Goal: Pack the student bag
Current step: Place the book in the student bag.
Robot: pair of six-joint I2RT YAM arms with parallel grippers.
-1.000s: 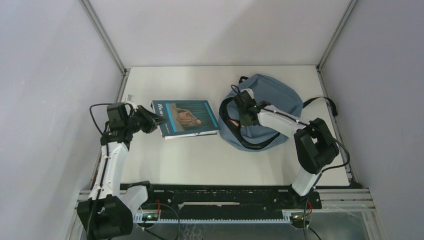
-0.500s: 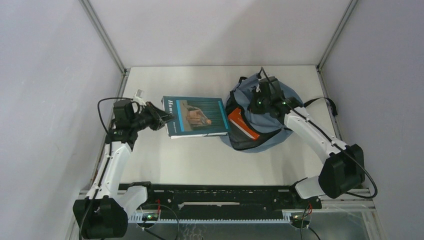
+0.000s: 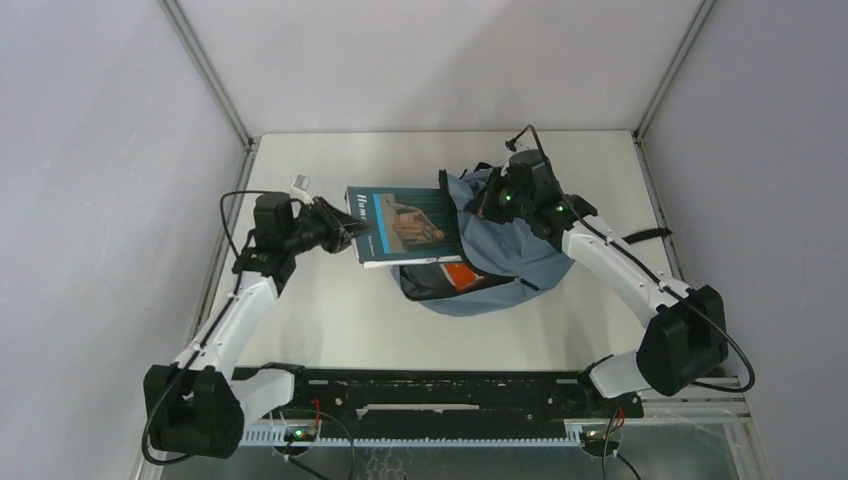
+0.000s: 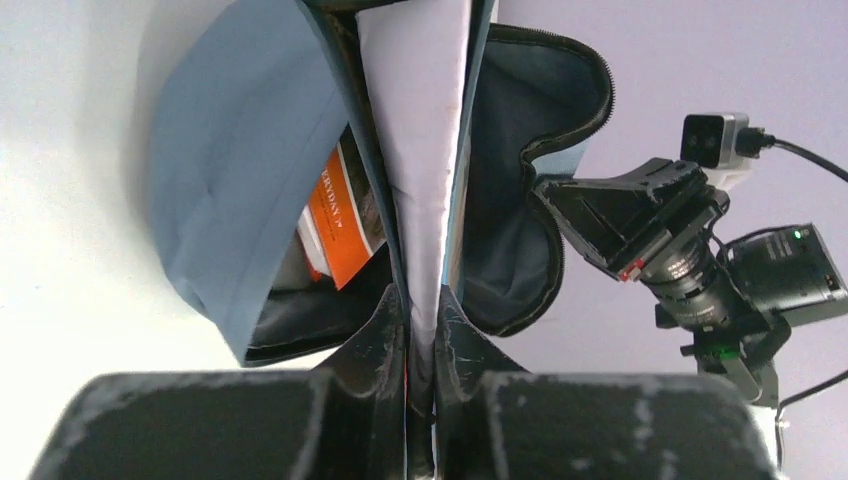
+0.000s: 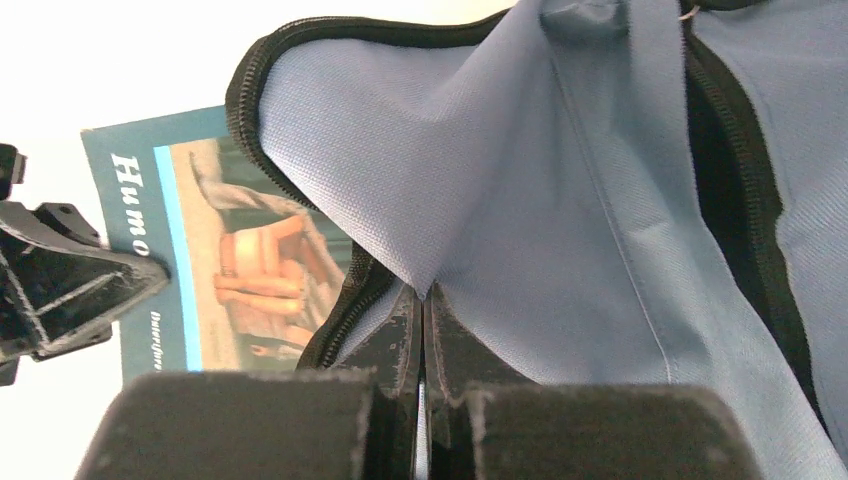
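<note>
L tool [image 3: 340, 228] was clamped on the teal book [image 3: 405, 222], fingers [image 4: 385, 330] nearly together on its 9 o'clock edge, pages showing between them in the wrist view. R tool [image 3: 487, 205] was shut tight on a fold of the student bag [image 3: 510, 255], pinching the grey-blue flap by the zipper at the bag's 12 o'clock side and holding it up. The bag lay just toward 3 o'clock of the worktop [image 3: 330, 320] centre, mouth facing 9 o'clock. The teal book's 3 o'clock end was inside that mouth; how deep was prob. not far, hard to tell. Count: 2 tools, 1 bag, 2 books, i.e. the teal one and an orange book [image 3: 460, 276] inside the bag at approx. 4 o'clock of the teal one.
</note>
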